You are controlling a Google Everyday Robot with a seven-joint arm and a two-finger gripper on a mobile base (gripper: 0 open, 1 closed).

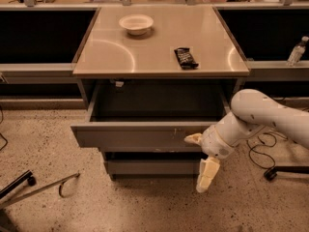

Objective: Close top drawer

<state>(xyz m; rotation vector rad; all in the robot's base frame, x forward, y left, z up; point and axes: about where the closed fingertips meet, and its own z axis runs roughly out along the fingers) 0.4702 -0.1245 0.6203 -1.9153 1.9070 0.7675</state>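
Observation:
The top drawer (140,135) is a wide grey metal drawer pulled partway out from under the table top, and a few small things lie at its back left. Its plain front has small pale scuffs right of centre. My gripper (201,157) is at the right end of the drawer front. It is open: one pale finger (194,139) rests against the front and the other (207,174) hangs down below it. The white arm (260,115) reaches in from the right.
A narrower grey drawer front (149,167) sits below. On the table top (116,52) are a white bowl (136,23) and a dark snack bar (186,57). A water bottle (296,51) stands at the right. Cables and a chair base (280,170) lie on the floor at the right, and a metal leg (38,190) at the left.

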